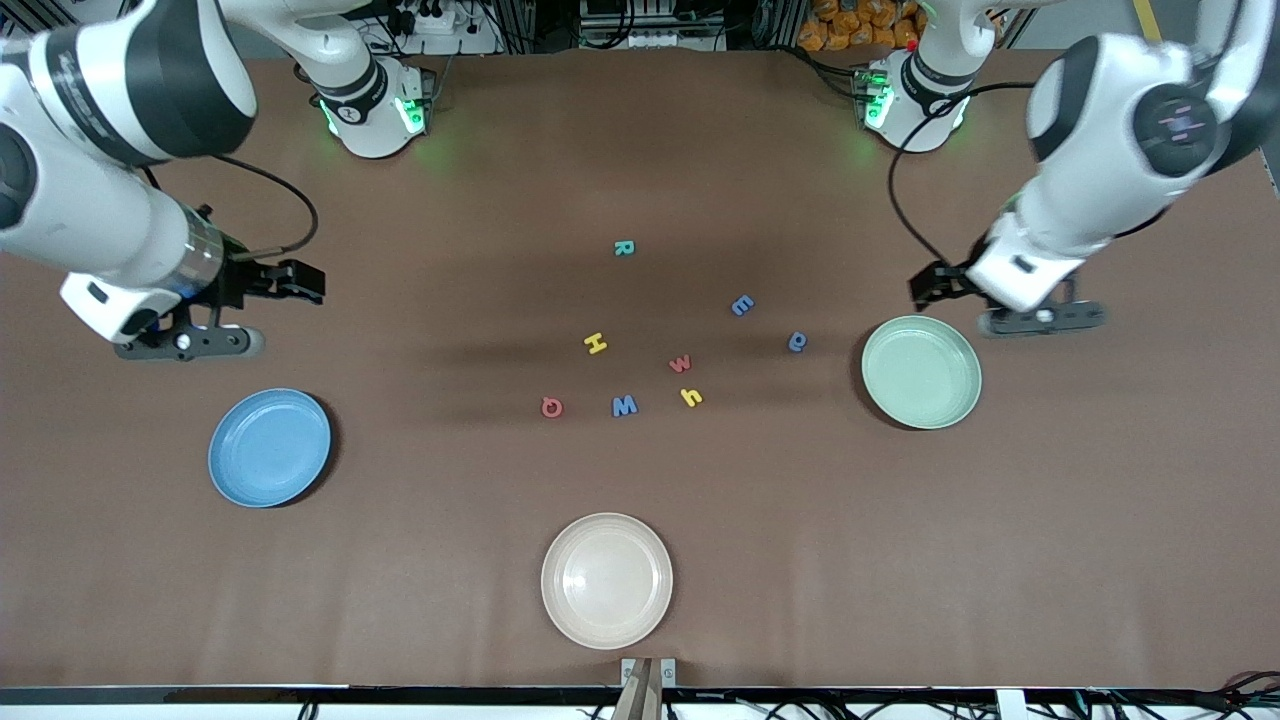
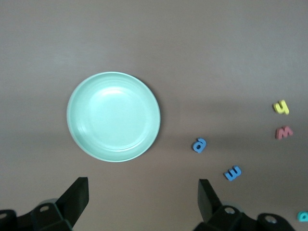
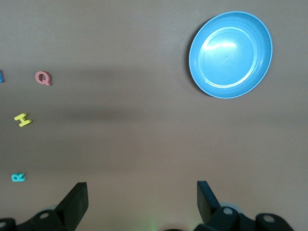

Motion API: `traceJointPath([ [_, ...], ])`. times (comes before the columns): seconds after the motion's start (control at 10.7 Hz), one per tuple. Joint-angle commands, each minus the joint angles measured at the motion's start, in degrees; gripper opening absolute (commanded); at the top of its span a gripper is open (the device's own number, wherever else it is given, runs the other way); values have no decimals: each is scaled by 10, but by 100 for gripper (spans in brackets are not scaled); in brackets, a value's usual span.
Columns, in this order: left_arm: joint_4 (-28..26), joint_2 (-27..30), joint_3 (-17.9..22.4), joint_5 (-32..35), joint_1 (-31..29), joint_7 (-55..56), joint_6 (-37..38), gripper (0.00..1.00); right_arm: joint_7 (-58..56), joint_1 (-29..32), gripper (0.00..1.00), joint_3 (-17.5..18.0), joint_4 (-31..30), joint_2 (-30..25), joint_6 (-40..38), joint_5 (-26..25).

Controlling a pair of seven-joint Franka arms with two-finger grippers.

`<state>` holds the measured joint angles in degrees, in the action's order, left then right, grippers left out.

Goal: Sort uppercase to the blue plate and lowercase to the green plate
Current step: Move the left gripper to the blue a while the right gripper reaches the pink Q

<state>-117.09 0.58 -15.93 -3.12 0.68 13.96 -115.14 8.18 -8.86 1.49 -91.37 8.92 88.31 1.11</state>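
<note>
Left gripper (image 1: 1040,318): we hover wide open, empty, beside the round pale-green plate (image 1: 921,372), ready for lowercase.
Right gripper (image 1: 185,342): we hover wide open, empty, near the round blue plate (image 1: 269,447), ready for capitals.
Foam letters (image 1: 625,405): unsorted, on the table between the plates.

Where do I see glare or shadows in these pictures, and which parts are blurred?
Front view: soft dark bands of shadow cross the table around the letters; green base lights tint it. Left wrist view: pale glare inside the green plate; the left gripper fingers are dark and soft-edged. Right wrist view: bright highlight on the blue plate.
</note>
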Motion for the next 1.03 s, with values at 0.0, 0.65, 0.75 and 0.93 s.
traceJointPath([
  [0.0,-9,-35,-26,-7,-2,-78,-45,100,6,5,100,-3,10,-5,-3,32],
  [0.65,-40,-138,-47,-2,21,-213,-198,100,-9,-57,100,-2,12,7,-6,19],
  [0.75,-52,-150,-48,3,24,-215,-226,100,-10,-54,100,-2,12,7,-3,20],
  [0.93,-54,-168,-48,38,36,-215,-249,100,-6,-51,100,-3,13,10,18,21],
])
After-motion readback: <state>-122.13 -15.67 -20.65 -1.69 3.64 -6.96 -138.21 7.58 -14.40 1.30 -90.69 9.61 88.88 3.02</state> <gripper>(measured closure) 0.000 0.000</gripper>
